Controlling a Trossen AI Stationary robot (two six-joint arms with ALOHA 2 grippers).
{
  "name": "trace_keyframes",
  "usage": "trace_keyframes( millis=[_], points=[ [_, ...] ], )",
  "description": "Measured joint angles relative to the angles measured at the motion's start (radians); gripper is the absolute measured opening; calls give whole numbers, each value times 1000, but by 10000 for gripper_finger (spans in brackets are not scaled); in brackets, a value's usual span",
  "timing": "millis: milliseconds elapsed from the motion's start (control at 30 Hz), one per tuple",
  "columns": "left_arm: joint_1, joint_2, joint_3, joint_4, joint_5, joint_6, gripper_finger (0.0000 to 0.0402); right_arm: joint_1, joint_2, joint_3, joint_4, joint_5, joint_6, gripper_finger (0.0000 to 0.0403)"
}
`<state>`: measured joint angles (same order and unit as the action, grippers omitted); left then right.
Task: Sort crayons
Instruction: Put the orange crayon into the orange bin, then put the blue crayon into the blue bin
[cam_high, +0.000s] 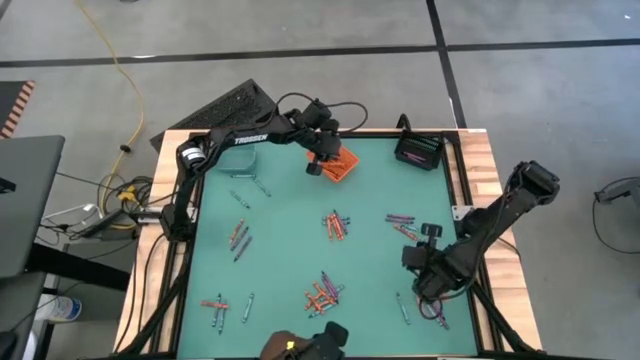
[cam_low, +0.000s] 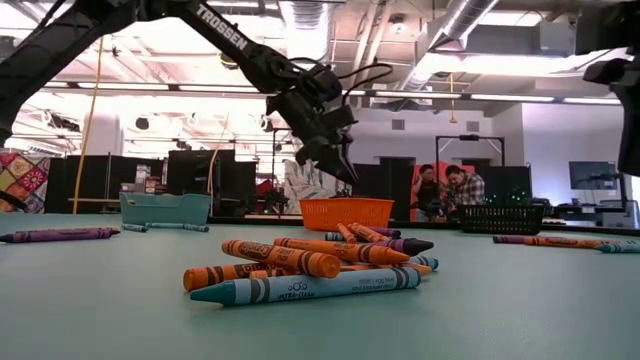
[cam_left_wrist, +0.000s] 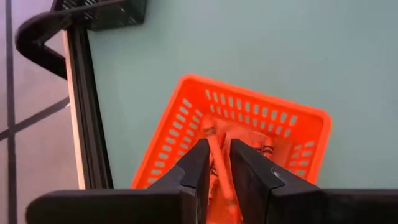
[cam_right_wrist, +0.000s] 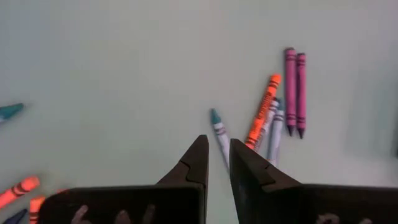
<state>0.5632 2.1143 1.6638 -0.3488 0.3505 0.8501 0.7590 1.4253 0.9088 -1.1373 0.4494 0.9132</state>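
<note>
My left gripper (cam_high: 318, 165) hangs over the orange bin (cam_high: 343, 165) at the table's far middle, slanting down, its fingers a narrow gap apart (cam_left_wrist: 219, 144). Orange crayons (cam_left_wrist: 249, 146) lie on the bin's floor. My right gripper (cam_high: 430, 290) stands above the table's near right part, fingers slightly apart (cam_right_wrist: 217, 140) with nothing between them. Below it on the mat lie a teal crayon (cam_right_wrist: 219, 134), an orange one (cam_right_wrist: 262, 109) and two purple ones (cam_right_wrist: 295, 90). More crayons lie in small heaps (cam_high: 336, 225) (cam_high: 322, 293). My left gripper has an orange crayon (cam_left_wrist: 216, 163) showing in the narrow gap between its fingers, above the orange bin's floor. I cannot tell whether the fingers touch it or whether it lies loose in the bin.
A teal bin (cam_high: 243, 160) stands at the far left and a black bin (cam_high: 418, 152) at the far right. Loose crayons lie at the left (cam_high: 238, 238) and near left (cam_high: 215, 303). The raised black frame (cam_left_wrist: 78, 112) edges the mat.
</note>
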Motion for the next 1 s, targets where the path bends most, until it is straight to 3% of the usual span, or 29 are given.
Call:
trace_keyframes(
  millis=[267,500,700,833,1000],
  points=[
    [0,0,0,-16,2,-7,35,80,-39,0,-103,2,119,57],
    [-2,-10,0,-78,3,-25,102,120,-50,0,-113,44,117,57],
    [-27,-69,0,-263,-9,-32,164,79,-78,-115,56,37,-4,57],
    [-65,-125,0,-410,-47,-38,173,13,-105,-237,218,-36,-105,57],
    [-140,-194,0,-539,-69,-65,174,-65,-145,-314,301,-73,-225,57]
  ],
)
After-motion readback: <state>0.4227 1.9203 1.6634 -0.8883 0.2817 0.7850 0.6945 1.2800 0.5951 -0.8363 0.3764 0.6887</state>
